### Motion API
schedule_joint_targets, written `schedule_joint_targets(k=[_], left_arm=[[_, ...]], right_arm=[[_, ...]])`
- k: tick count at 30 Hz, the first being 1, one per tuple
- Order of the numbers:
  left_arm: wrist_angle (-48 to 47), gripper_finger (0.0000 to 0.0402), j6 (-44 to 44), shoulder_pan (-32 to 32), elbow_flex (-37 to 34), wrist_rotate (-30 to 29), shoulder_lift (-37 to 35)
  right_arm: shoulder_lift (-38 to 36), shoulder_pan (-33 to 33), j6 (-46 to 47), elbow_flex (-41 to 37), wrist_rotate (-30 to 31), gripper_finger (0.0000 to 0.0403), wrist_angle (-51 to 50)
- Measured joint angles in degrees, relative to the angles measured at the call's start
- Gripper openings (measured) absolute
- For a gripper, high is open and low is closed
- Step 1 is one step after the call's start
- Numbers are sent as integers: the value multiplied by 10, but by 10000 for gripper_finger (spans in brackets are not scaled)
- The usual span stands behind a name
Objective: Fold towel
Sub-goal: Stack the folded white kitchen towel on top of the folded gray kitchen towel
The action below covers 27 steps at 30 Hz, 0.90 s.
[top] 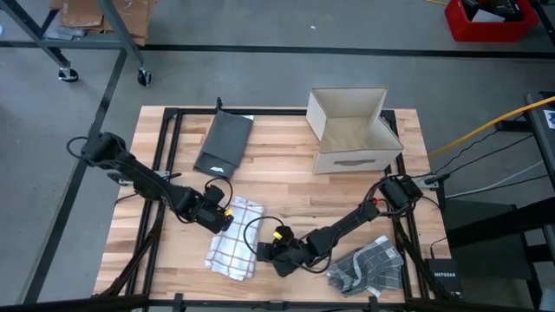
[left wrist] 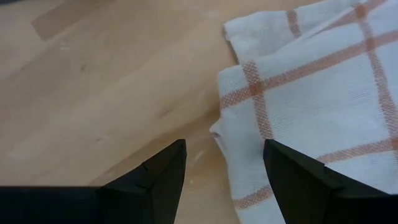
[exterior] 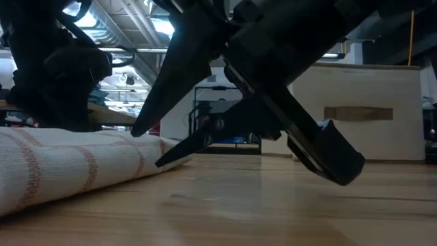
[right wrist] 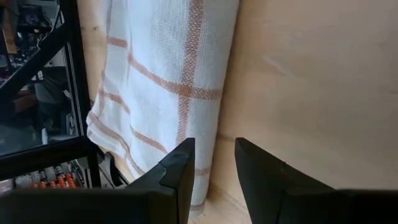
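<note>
In the high view the left arm reaches in from the left edge of the frame across the wooden desk (top: 286,186). Its left hand (top: 227,217) sits at the upper left edge of the towel (top: 234,238). The left wrist view shows this hand's fingers (left wrist: 158,177) partly open with nothing between them; they hover just over a folded corner of the cloth and bare wood, and whether they touch the cloth cannot be told.

The towel, white with thin orange check lines, lies folded into a long strip in the lower middle-left of the high view, near the desk's front edge.

Just right of it, the right hand (top: 264,252) lies low at the towel's right edge, its arm slanting up toward the right side of the frame. In the right wrist view its fingers (right wrist: 177,174) stand partly apart with a narrow gap, holding nothing; the towel's folded edge runs just beyond them. In the low view the hand hangs close above the wood beside the towel.

Farther up, a dark grey folded cloth (top: 224,143) lies left of centre, an open cardboard box (top: 351,130) right of centre, and a grey checked cloth (top: 368,264) is crumpled at lower right. "NETGEAR" is legible on the black device at lower right.
</note>
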Motion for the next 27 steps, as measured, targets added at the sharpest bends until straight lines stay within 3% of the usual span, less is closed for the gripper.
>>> schedule_joint_targets(k=[9, 18, 27], left_arm=[[31, 208, 0, 2, -2, 4, 29], [187, 208, 0, 3, -70, 19, 29], [222, 208, 16, 4, -81, 36, 29]], right_arm=[[0, 0, 25, 0, 1, 117, 6], [0, -2, 32, 0, 26, 117, 3], [0, -21, 31, 0, 17, 117, 0]])
